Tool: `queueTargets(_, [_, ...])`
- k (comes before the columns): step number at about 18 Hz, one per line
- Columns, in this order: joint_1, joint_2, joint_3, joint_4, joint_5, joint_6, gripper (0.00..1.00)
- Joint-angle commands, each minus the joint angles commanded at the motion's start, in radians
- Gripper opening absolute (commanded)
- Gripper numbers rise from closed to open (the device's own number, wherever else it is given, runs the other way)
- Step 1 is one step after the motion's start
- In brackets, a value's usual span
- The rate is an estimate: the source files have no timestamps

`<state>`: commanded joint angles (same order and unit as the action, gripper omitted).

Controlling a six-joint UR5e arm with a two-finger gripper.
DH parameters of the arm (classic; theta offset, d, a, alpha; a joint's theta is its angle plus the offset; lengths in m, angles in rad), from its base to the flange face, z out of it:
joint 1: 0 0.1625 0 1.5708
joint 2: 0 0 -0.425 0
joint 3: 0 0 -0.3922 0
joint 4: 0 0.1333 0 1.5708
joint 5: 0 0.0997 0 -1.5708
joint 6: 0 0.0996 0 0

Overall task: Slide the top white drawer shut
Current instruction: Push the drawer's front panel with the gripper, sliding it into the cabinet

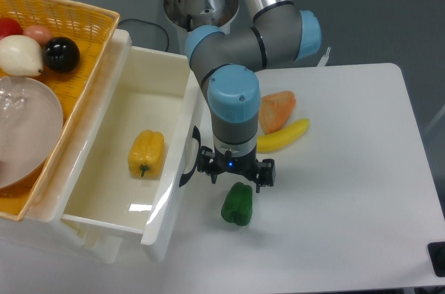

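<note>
Pepper [146, 153] in top drawer [160, 92], gripper [235, 172] just right of drawer front, 2nd pepper [237, 204] below gripper

The top white drawer [149, 155] looks like glossy plastic, its floor catching a bright glare near the yellow pepper [146, 153], which has a smooth, waxy skin. The curved handle [189, 158] on the drawer front is shiny black plastic. Above the drawer, the basket [76, 64] is woven, rough-textured wicker, holding a pale pinkish plate [24, 127]. Right of the drawer, the table [348, 190] is matt white, and the green pepper [238, 203] gleams softly.
</note>
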<state>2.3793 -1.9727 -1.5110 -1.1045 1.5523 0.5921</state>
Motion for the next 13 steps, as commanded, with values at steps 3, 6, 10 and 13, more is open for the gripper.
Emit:
queueTargets(3, [-0.003,0.000,-0.003,0.000,-0.001,0.000,1.00])
queueTargets(6, [-0.012,0.002,-0.003,-0.002,-0.001,0.000,1.00])
queueTargets(10, [-0.040,0.006,-0.003,-0.003,-0.005,-0.002,1.00])
queueTargets(13, [-0.063,0.012,-0.003,-0.006,0.000,-0.011,1.00])
